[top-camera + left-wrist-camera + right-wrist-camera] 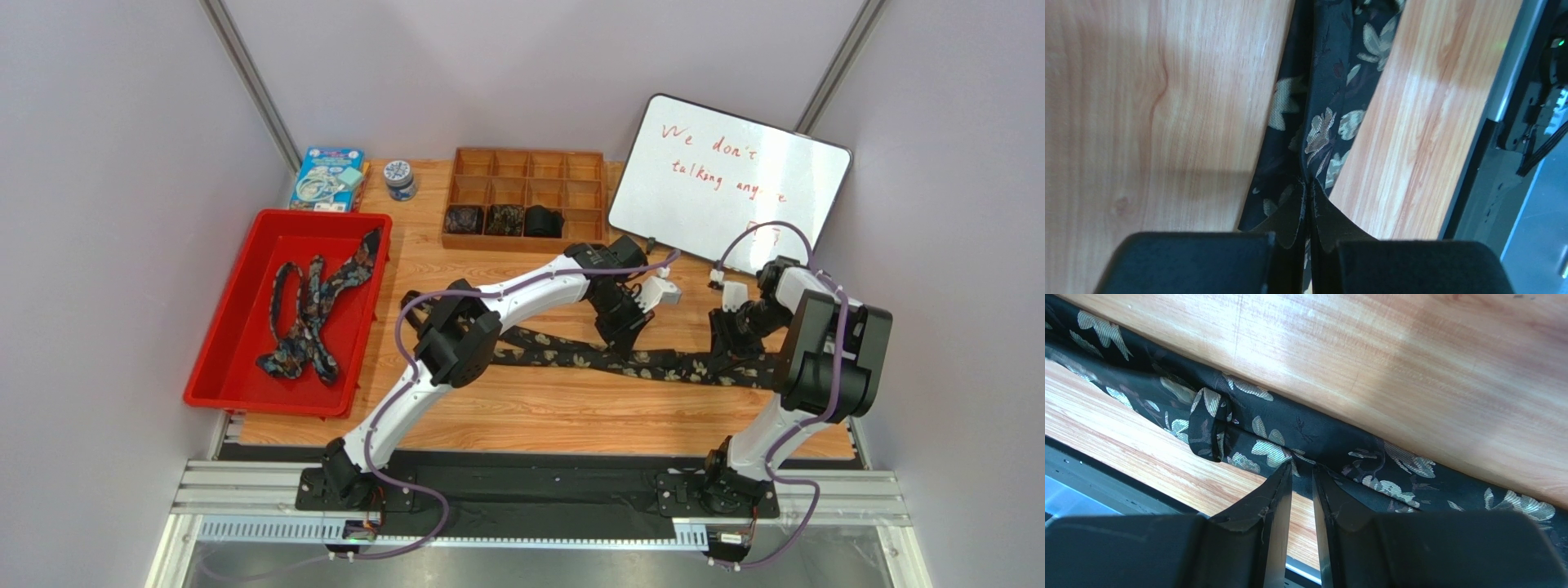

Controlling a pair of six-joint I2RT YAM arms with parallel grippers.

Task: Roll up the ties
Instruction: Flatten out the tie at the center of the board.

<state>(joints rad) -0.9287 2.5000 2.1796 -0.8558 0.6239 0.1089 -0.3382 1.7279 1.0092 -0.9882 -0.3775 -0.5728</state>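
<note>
A: What could go wrong?
B: The left tool (1308, 195) is clamped shut on a pinched ridge of the tie (1324, 125); a hard pull could slip it free.
A: And the tie?
B: It lies stretched toward the counter's (552, 410) right edge. The right tool (1303, 474), narrowly parted, sits on it there. I cannot tell whether it has a grip.

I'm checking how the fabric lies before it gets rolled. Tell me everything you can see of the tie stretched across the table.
The tie is a long narrow band of dark, slightly glossy woven fabric with pale leaf and flower motifs. It lies stretched out across the wooden table, mostly flat, with one small folded loop. The left hand pinches it into a raised ridge; the right hand meets its edge, grip unclear.
</note>
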